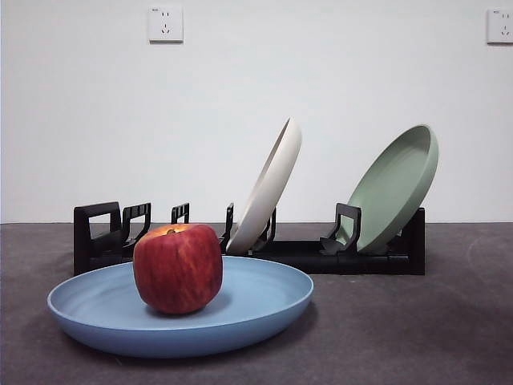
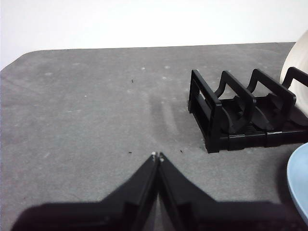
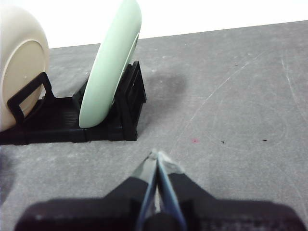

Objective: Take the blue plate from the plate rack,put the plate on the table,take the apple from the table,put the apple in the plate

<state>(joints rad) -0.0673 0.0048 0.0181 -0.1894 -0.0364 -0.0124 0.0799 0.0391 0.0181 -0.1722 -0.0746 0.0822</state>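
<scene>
Now, from the front, the dark red, blocky apple (image 1: 177,268) with its yellow-orange patch at the stem sits upright inside the large round light-blue plate (image 1: 264,298), a little left of the plate's middle, and that plate lies flat on the dark grey speckled table (image 1: 417,329), just in front of the long low black plastic plate rack (image 1: 313,255). Behind them, 2 plates lean in the rack's slots, both tilting to the right: a cream-white plate (image 1: 268,186) near the middle and a sage-green plate (image 1: 394,188) at the right end, well apart from each other; the left slots, by the handle-like loop, stand vacant. 2 white wall sockets (image 1: 165,23) sit high on the pale wall. Over to the left wrist view: the left gripper (image 2: 157,156) hangs above bare table with its 2 black jaws pressed tip to tip, holding nothing, the rack's looped end nearby and a sliver of the blue plate's rim at the picture's edge. And the right wrist view: the right gripper (image 3: 157,155) also has its jaws pinched together on nothing, above the table near the rack's end where the green plate stands, the cream one beyond it.
</scene>
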